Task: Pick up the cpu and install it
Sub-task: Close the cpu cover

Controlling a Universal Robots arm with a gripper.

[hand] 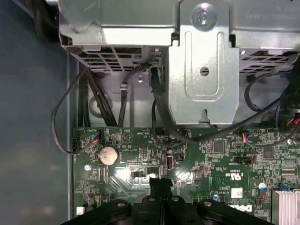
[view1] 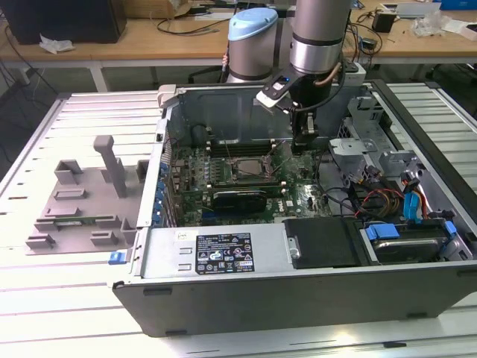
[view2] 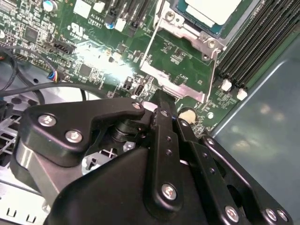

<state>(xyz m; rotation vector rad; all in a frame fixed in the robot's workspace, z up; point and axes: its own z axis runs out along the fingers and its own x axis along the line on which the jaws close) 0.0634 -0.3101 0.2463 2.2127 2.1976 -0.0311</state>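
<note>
While the cpu (view2: pixel 211 8) lies in the socket (view2: pixel 187 36) inside the computer case (view1: pixel 223 298), the pincer (view2: pixel 160 96) hovers nearby, jaws together.

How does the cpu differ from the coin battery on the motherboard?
The cpu is straight-edged with a pale matte top, while the coin battery is round and shinier. The cpu lies inside a metal socket frame, while the coin battery sits in the open near the board's edge. Both lie flat on the green motherboard.
</note>
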